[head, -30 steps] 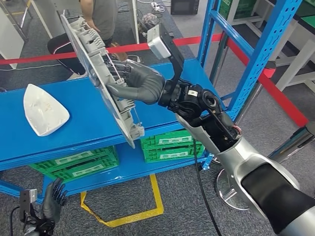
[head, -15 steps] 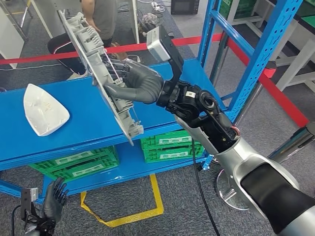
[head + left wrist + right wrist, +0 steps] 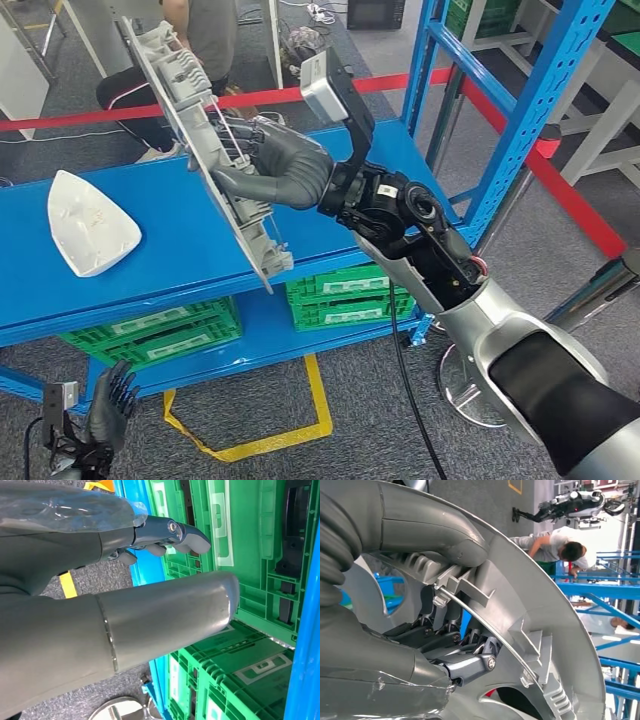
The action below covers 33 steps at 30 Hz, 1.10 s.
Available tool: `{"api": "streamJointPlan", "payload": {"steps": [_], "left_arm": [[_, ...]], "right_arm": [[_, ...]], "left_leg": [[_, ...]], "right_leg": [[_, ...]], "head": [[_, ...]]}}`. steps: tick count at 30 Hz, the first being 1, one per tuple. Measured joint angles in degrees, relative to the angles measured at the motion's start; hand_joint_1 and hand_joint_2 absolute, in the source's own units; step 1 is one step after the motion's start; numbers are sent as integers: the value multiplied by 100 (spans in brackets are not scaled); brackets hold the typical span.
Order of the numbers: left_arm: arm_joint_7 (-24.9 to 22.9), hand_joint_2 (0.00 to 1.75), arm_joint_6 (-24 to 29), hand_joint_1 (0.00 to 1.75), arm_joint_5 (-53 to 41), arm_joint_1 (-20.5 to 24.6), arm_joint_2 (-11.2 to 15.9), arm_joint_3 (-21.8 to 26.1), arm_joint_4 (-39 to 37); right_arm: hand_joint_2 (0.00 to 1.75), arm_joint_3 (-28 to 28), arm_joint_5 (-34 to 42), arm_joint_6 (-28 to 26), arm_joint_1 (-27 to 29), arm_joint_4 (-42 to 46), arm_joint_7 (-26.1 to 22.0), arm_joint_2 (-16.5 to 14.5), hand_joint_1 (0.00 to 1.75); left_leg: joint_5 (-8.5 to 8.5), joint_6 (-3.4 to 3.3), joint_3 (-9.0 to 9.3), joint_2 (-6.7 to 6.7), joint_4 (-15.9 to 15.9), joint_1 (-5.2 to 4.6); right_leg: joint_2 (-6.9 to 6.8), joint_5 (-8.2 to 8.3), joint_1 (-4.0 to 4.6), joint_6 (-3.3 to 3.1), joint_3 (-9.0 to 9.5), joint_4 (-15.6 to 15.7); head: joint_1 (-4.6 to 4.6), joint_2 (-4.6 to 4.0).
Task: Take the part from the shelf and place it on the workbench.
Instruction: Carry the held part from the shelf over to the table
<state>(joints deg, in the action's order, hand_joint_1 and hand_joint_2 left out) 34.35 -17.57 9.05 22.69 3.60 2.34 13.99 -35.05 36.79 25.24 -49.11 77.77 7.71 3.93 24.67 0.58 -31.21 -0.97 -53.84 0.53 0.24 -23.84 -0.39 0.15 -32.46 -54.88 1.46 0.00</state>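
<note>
My right hand (image 3: 283,170) grips a long grey ribbed plastic part (image 3: 198,130) and holds it tilted in the air above the blue workbench (image 3: 173,250). The part's lower end hangs near the bench's front edge. In the right wrist view the thumb (image 3: 433,535) lies over the part's curved rim (image 3: 546,625) and the fingers (image 3: 456,665) wrap its inner ribs. My left hand (image 3: 109,410) hangs low by the floor at the bench's front left, fingers apart and holding nothing; in the left wrist view the left hand (image 3: 113,595) faces green crates.
A white shell-shaped part (image 3: 87,225) lies on the bench's left side. Green crates (image 3: 347,295) sit on the lower shelf. A blue rack upright (image 3: 528,110) stands at right. A person (image 3: 196,40) crouches behind the bench, beyond red tape (image 3: 90,120).
The right hand has shifted the part slightly up and away over the bench. The left hand has stayed low with little movement.
</note>
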Motion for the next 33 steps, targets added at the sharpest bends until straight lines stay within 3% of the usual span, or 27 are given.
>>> {"api": "streamJointPlan", "payload": {"steps": [33], "left_arm": [[-10,0,4,0,84,-18,25,-1,0]], "right_arm": [[175,1,-146,122,-172,-246,-272,-202,175]], "left_leg": [[0,0,-4,1,1,0]], "right_leg": [[-1,0,0,0,-1,0]], "head": [[-1,0]]}}
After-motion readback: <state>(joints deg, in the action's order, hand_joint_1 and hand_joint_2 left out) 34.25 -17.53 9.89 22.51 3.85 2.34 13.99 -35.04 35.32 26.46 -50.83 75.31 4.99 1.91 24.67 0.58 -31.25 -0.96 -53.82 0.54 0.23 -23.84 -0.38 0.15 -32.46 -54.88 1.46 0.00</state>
